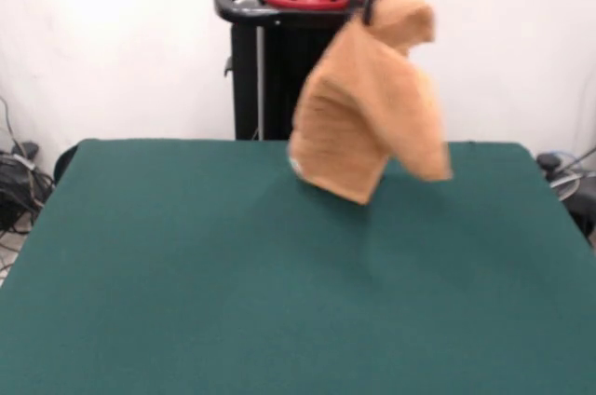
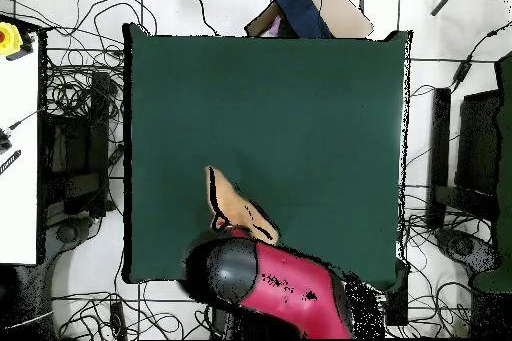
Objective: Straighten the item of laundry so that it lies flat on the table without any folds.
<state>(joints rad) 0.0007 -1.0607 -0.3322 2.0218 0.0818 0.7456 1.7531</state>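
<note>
We see a large rectangular desk (image 1: 233, 283) with a dark green felt-like top filling the lower half or so of the front view and the middle of the overhead view, its surface bare apart from what hangs over its far part in the front view. Behind it, at the far side, stands the black pedestal (image 1: 270, 69) of the robot, with the red base ring on top of it. In the overhead view the red and black arm (image 2: 270, 282) reaches in over the desk's edge on the robot's side, covering much of what lies beneath it.

The small orange-tan terry-cloth towel (image 1: 368, 106) hangs in the air above the far part of the desk, a little right of the centre in the front view. Its top end is bunched up under the red arm at the upper edge, and from there it drapes downward in loose folds, widening to a lower corner that hangs close over the green surface; we cannot tell whether that corner touches the desk. In the overhead view the same towel (image 2: 235, 207) shows as a narrow tan strip just beyond the arm's end.

The gripper (image 1: 371, 6) is mostly hidden by the bunched cloth and the arm above it; the towel hangs from it, so it is clamped on the towel's top end.
</note>
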